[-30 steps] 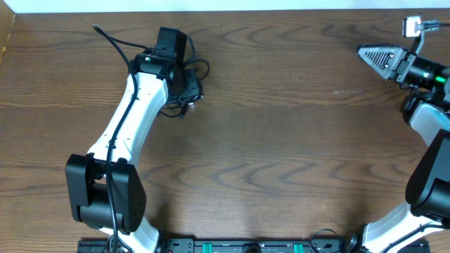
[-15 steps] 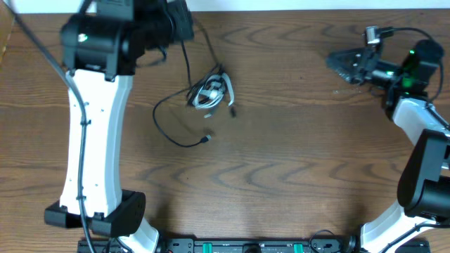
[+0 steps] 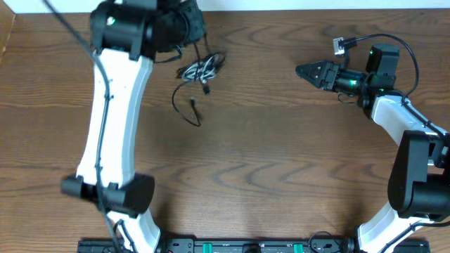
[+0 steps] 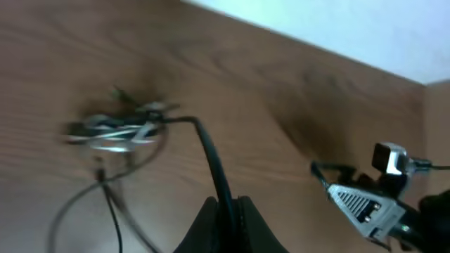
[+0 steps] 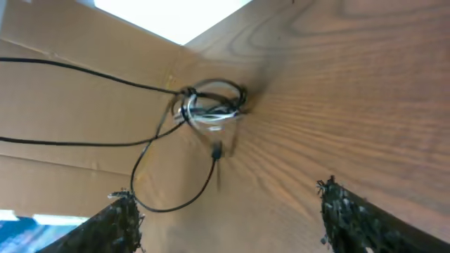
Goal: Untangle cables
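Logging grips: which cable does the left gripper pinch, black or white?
A black cable, running from the shut left gripper to the bundle; the white one lies coiled there.

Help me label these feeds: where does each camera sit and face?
Overhead: above the table, facing straight down; left arm, right arm and the cables show.
Left wrist: on the left arm, facing the cables; its shut jaws pinch one.
Right wrist: on the right arm, facing the cables between its open jaws.
Shared: all show the cables; left wrist also sees the right jaws.
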`<control>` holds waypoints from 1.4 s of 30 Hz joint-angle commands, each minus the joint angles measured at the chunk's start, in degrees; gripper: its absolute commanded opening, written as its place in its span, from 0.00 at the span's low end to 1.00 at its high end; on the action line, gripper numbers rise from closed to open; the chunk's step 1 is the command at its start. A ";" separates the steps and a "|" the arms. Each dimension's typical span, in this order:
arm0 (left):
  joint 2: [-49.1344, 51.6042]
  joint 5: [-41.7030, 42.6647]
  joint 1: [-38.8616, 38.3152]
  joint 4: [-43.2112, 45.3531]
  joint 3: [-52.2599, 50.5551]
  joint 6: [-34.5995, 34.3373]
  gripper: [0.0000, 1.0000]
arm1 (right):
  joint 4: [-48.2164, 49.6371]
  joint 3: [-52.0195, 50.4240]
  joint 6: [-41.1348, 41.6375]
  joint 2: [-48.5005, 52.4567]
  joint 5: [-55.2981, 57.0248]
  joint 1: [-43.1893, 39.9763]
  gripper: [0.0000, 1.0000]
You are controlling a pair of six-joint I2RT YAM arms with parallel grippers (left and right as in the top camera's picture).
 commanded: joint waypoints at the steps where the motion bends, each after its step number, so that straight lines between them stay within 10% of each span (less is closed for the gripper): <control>1: 1.60 14.51 0.48 3.06 0.28 2.95 0.07 | -0.04 0.20 -2.91 -0.92 0.59 0.35 0.95; 8: 1.92 16.76 0.15 2.47 0.28 0.61 0.07 | 0.92 0.20 -2.01 -0.92 0.68 2.29 0.99; 13: 1.92 22.71 -1.53 2.69 0.28 0.57 0.07 | 0.59 0.20 7.17 -0.92 6.84 5.62 0.78; 29: 1.92 26.88 -3.98 0.09 0.28 1.66 0.07 | 0.70 0.20 20.28 -0.92 23.30 20.96 0.66; 32: 1.92 26.82 -4.39 -0.68 0.28 3.30 0.07 | 1.29 0.20 21.77 -0.92 25.68 22.14 0.52; 34: 1.92 26.01 -4.48 -1.36 0.28 3.93 0.07 | 1.90 0.20 21.68 -0.92 25.83 22.25 0.06; 42: 1.92 1.14 -4.48 -7.72 0.28 5.79 0.17 | 15.28 0.22 20.90 -1.70 14.75 18.45 0.01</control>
